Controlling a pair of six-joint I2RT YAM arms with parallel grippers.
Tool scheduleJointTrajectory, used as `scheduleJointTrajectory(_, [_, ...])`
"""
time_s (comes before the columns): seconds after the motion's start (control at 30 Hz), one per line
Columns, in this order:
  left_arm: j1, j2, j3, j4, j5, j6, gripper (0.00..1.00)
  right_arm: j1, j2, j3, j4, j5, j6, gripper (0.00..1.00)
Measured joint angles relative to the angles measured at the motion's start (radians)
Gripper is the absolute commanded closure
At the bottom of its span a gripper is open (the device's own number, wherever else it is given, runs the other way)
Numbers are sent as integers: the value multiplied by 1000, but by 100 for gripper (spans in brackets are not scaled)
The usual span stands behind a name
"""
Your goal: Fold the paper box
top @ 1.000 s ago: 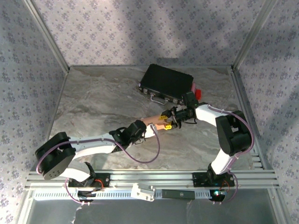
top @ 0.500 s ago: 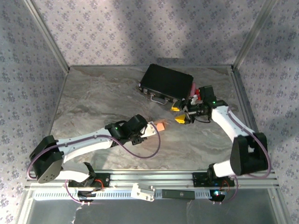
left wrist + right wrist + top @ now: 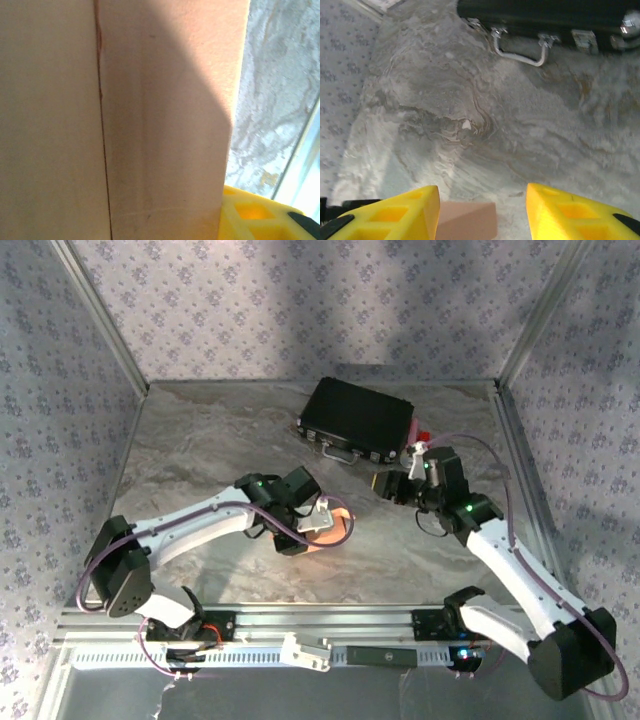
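Judging by its shape, the paper box [image 3: 150, 125] is well past the flat-sheet stage: in the left wrist view two salmon panels meet along a straight seam, and in the right wrist view a solid pink block pokes up at the bottom edge. The main body looks formed. Whether the end flaps are tucked I cannot tell, since the ends are hidden.

The left gripper [image 3: 316, 522] appears clamped on the box at a middling width. The cardboard lies right against the one yellow finger [image 3: 250, 215] that shows, and the other finger is hidden behind the card.

The right gripper [image 3: 482, 192] stands moderately wide and empty, with the end of the box showing low between its fingers and bare table beyond. The box lies just behind and below its fingertips, close to its left-hand finger but not touching it as far as I can see. The black case [image 3: 358, 418] lies ahead of those fingertips, well apart from the box.

What probably remains is closing any loose end flaps and pressing the creases, which would need the right gripper back at the box.
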Motion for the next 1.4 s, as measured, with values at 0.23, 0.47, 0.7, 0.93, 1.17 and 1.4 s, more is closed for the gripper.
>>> scheduleJointTrajectory(0.23, [79, 72, 76, -101, 43, 51, 58, 193, 16, -37, 94, 90, -240, 55])
scheduleJointTrajectory(0.47, [117, 93, 86, -134, 71, 113, 57, 230, 132, -36, 103, 51, -397, 58])
scheduleJointTrajectory(0.7, [138, 106, 86, -139, 91, 149, 57, 240, 197, -29, 102, -51, -453, 58])
scheduleJointTrajectory(0.93, [144, 125, 82, -124, 95, 166, 57, 245, 204, -23, 98, -77, -475, 63])
scheduleJointTrajectory(1.17, [144, 125, 78, -110, 95, 173, 57, 246, 259, 7, 95, -79, -483, 65])
scheduleJointTrajectory(1.4, [144, 126, 77, -94, 94, 180, 56, 246, 274, 17, 89, -78, -483, 74])
